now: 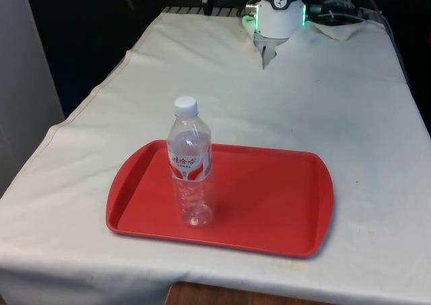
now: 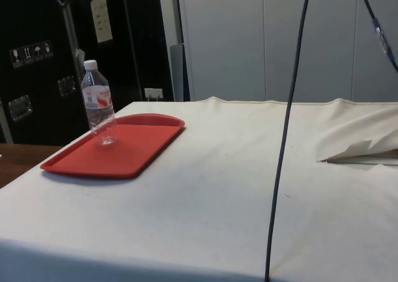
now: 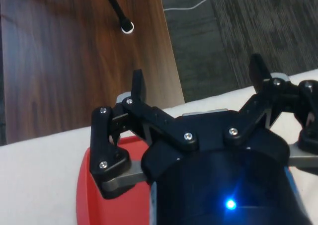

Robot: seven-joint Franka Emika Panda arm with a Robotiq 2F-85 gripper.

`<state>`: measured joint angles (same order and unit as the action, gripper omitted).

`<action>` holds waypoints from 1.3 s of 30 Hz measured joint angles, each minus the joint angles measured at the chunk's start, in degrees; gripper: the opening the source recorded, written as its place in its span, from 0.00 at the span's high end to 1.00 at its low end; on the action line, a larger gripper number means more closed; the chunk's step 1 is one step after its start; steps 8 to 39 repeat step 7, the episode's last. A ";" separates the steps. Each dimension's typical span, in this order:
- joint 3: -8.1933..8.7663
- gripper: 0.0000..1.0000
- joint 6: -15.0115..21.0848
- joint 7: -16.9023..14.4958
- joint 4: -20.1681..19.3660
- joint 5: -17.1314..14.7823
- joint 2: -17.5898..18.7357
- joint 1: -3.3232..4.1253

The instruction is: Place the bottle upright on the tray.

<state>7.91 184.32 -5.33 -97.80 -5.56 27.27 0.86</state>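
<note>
A clear plastic bottle (image 1: pixel 190 163) with a white cap and a red label stands upright on the red tray (image 1: pixel 269 204), towards the front view's left. From the side the bottle (image 2: pixel 98 104) rises by the left edge of the tray (image 2: pixel 130 151). My gripper (image 3: pixel 198 76) is open, its black fingers (image 3: pixel 138 86) spread wide with nothing between them. It hangs well above the table, over the tray's corner (image 3: pixel 97 207) near the cloth's edge. It is apart from the bottle.
The arm's base (image 1: pixel 279 9) stands at the table's far end. A black cable (image 2: pixel 286 126) hangs down across the side view. The cloth has a raised fold (image 2: pixel 360 151). Beyond the table's edge lie a wooden surface (image 3: pixel 74 61) and grey floor (image 3: pixel 238 26).
</note>
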 measured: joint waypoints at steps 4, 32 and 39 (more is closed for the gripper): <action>0.06 0.00 -0.11 0.00 0.34 0.00 -0.29 0.00; 0.11 0.00 -0.17 0.00 0.69 0.00 -0.63 0.00; 0.11 0.00 -0.17 0.00 0.69 0.00 -0.63 0.00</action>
